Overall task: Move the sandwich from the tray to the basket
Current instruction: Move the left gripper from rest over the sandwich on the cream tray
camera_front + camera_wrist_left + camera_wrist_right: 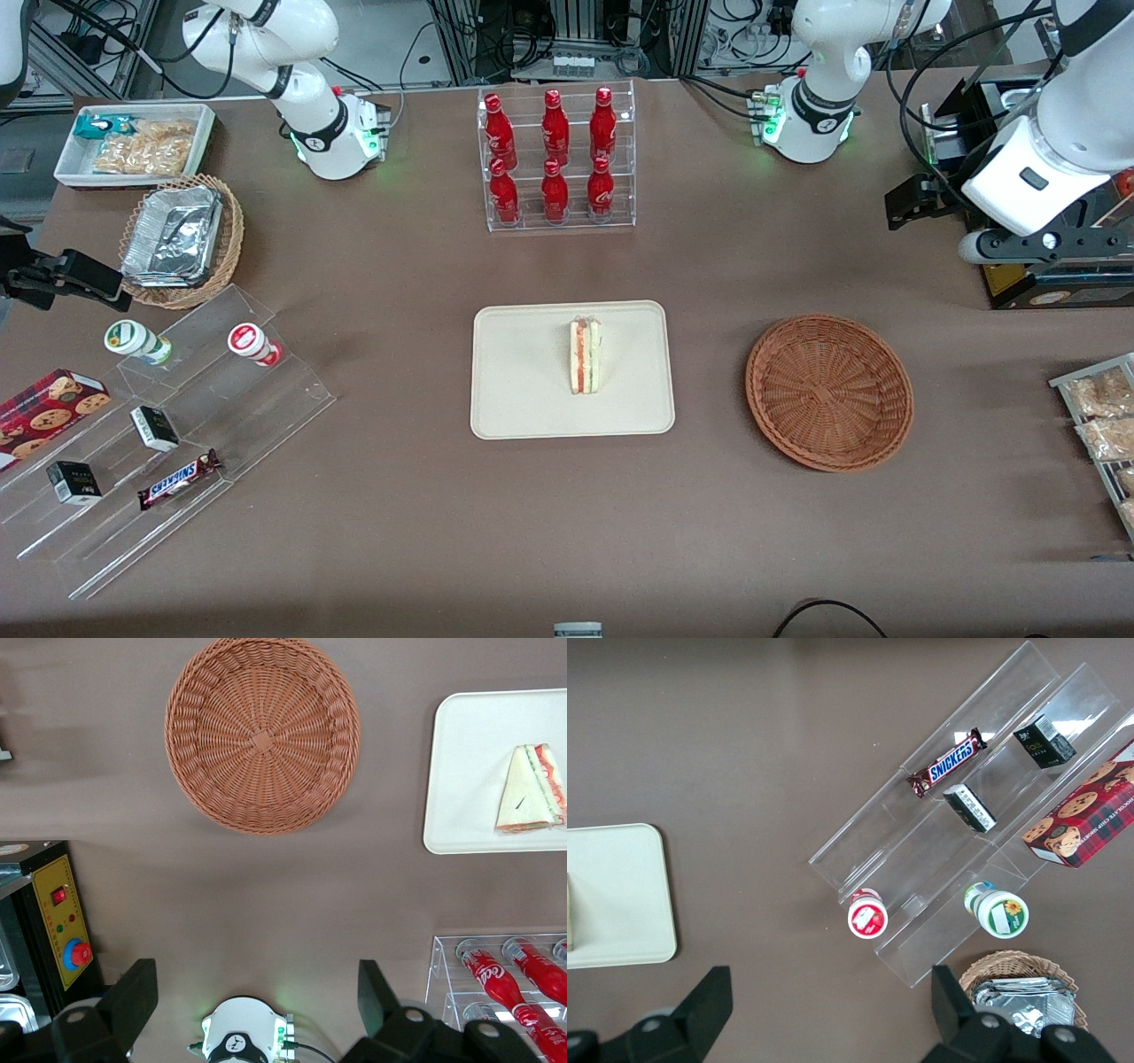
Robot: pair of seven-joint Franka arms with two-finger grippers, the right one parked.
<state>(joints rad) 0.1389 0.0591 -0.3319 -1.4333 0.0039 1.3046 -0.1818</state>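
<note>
Front view puts the sandwich (586, 356) on the white tray (523, 372), well in from its rims, slim and upright, its long axis running toward and away from that camera. The round basket (829, 392) sits beside the tray, toward the working arm's end of the table; the bottle rack (561, 217) stands farther from the front camera than the tray.

In the left wrist view the left gripper (257, 988) has its fingers spread wide, nothing between them. It hangs above table level, off the tray toward the working arm's end, so the basket lies on the sideways stretch between gripper and sandwich.

The task appears to be at its start, with the reach next. That reach should carry the gripper past the basket to the tray, then pinch the sandwich's thin sides, squarely to its long axis. The soft bread could squash or tip under a crooked grip.
</note>
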